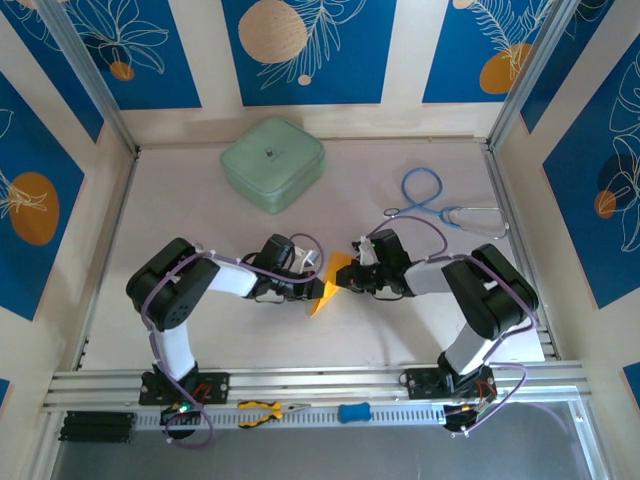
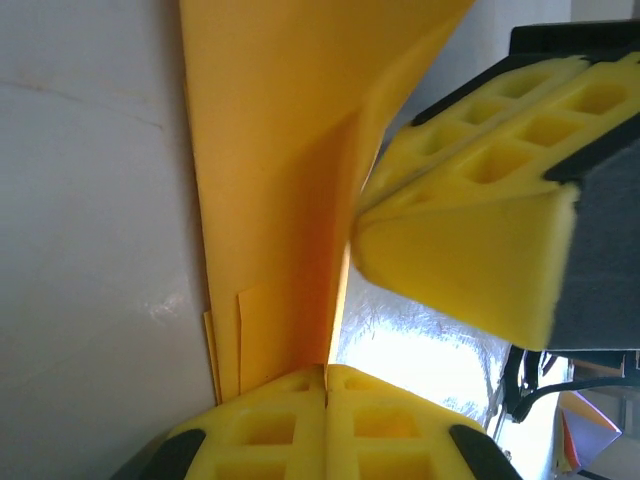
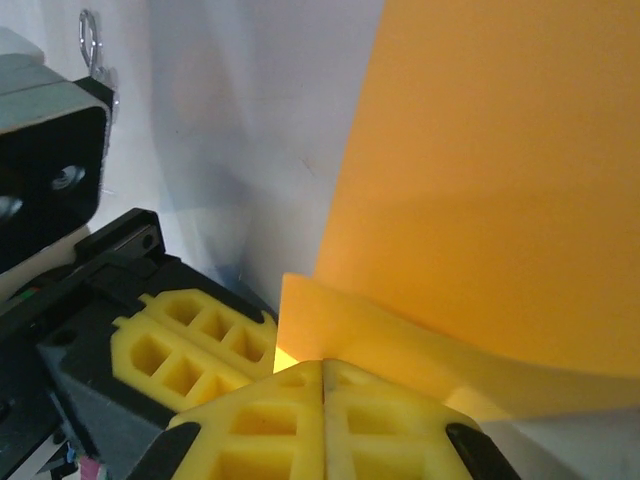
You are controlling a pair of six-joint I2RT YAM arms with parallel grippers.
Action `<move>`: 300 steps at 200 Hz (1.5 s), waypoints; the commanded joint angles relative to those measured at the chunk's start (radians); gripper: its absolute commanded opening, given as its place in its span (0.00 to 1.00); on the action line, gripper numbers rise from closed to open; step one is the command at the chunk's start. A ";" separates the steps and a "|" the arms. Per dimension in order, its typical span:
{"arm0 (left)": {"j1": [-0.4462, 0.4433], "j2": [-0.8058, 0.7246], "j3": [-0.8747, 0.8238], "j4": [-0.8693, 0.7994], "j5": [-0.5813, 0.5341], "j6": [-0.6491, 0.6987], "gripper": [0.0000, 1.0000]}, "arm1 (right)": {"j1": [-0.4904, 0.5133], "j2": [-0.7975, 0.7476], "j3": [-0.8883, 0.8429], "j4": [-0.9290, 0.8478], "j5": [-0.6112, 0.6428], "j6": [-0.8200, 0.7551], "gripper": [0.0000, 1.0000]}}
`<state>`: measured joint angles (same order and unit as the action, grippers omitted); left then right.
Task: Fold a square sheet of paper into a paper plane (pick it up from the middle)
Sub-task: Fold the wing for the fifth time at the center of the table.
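While both arms reached toward each other on the near side of the mint-green rounded square case [image 1: 272, 163], the thin, bright orange-yellow sheet of paper [image 1: 326, 297] was held between them above the pale table [image 1: 180, 210]. It was folded into overlapping layers and narrowed to a point on the end farthest from the case. The left end effector [image 2: 327, 375] was closed, its yellow ribbed pads pressed together with the paper's layered edge pinched in the seam. The right end effector [image 3: 322, 368] was likewise clamped shut on a folded corner of the same paper, and its pads sat just beside the left one's. A blue stethoscope [image 1: 428, 198] lay to the right of the case, near the table's edge. Yellow-handled pliers [image 1: 262, 410] rested on the slotted rail well apart from the case, beyond the arm bases.
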<state>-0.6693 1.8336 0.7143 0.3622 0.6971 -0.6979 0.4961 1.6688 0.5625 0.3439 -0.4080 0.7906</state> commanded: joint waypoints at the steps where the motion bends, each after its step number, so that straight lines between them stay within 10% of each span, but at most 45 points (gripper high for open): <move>1: 0.003 -0.006 -0.006 -0.104 -0.081 0.026 0.00 | 0.009 0.035 0.027 0.020 -0.012 0.011 0.07; 111: 0.000 -0.059 -0.029 -0.190 -0.080 0.044 0.20 | 0.010 0.145 0.061 -0.057 0.043 0.061 0.07; 249: -0.036 -0.075 -0.013 -0.319 0.035 0.128 0.00 | 0.013 0.143 0.079 -0.128 0.070 0.051 0.07; 300: -0.044 -0.098 -0.015 -0.410 -0.023 0.157 0.14 | 0.013 0.143 0.082 -0.141 0.078 0.051 0.07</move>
<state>-0.6930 1.7477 0.7162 0.1013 0.6872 -0.5732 0.4973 1.7576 0.6479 0.2665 -0.4408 0.8539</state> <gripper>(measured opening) 0.133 0.076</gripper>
